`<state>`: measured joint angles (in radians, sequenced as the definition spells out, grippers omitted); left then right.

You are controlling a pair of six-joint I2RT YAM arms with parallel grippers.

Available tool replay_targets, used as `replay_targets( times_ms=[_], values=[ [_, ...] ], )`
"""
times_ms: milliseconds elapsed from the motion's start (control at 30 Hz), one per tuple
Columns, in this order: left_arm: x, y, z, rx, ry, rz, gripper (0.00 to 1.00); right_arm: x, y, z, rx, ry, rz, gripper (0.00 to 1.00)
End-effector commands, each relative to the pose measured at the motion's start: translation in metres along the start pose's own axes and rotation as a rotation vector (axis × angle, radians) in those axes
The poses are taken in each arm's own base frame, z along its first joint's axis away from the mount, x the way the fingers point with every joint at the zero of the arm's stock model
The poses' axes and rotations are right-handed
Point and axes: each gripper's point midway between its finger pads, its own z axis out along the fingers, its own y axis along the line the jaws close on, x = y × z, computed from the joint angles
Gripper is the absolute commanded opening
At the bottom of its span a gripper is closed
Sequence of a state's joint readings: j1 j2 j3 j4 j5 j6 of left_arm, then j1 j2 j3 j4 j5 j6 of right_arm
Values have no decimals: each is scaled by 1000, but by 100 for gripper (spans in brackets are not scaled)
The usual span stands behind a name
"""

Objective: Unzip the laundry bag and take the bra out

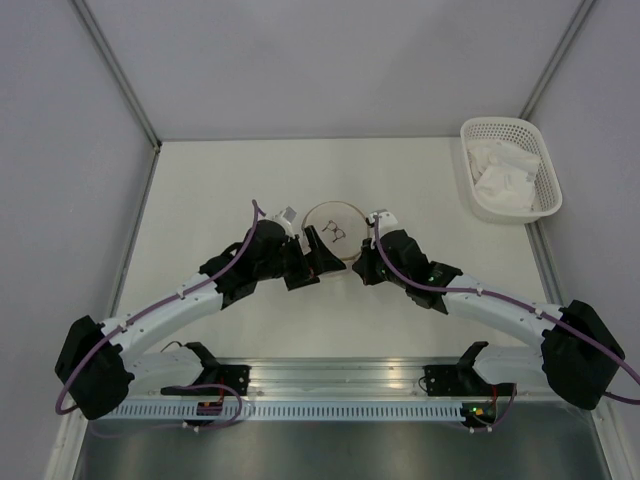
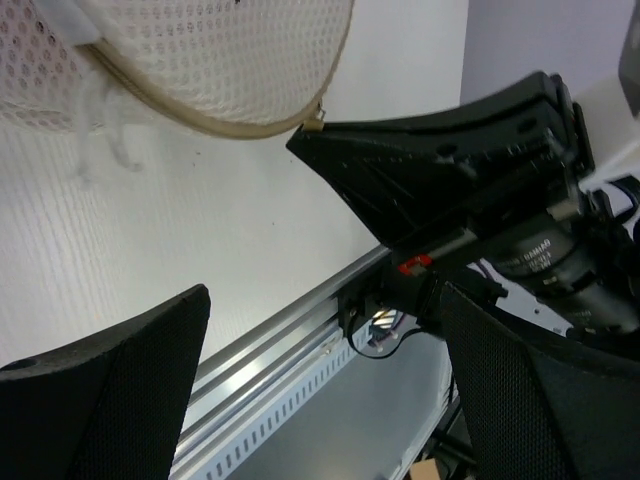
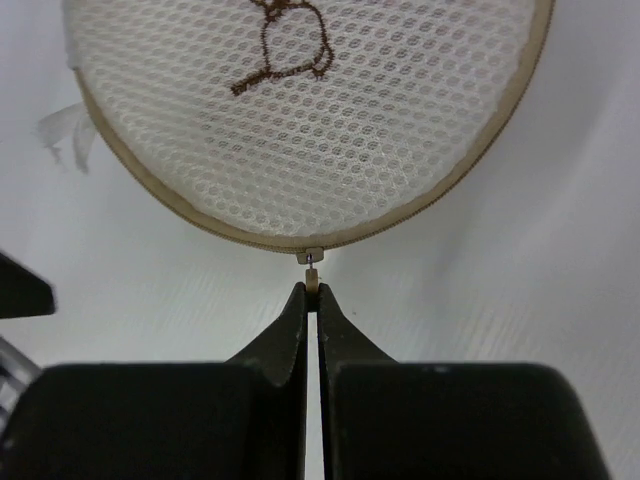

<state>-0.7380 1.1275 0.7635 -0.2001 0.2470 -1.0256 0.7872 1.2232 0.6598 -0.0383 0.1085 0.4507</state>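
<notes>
The laundry bag (image 1: 333,226) is a round whitish mesh pod with a dark bra drawing on its flap, lying at the table's middle. In the right wrist view the bag (image 3: 300,120) fills the top, and its small zip pull (image 3: 313,272) hangs at the near rim. My right gripper (image 3: 313,292) is shut on that pull, and it also shows in the top view (image 1: 357,262). My left gripper (image 2: 320,400) is open and empty just left of the bag's near edge (image 1: 320,262). From the left wrist, the bag (image 2: 180,50) lies top left. The bra drawing shows from above.
A white lattice basket (image 1: 510,165) with white cloths stands at the far right. A thin white tag (image 3: 65,135) sticks out of the bag's left side. The metal rail (image 1: 330,378) runs along the near edge.
</notes>
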Motion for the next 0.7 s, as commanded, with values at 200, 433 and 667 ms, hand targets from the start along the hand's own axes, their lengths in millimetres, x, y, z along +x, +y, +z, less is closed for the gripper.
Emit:
replay_targets(
  times_ms=[200,433,667],
  values=[
    [-19,6,14,-63,-158,-140,100,-13,87,-33,-518,-41,-59,0],
    [-30,30,10,-150,-264,-197,100,-13,105,-50,-638,-35,-72,0],
    [-38,34,19,-182,-294,-220,99,-8,112,-50,-682,-5,-69,0]
  ],
)
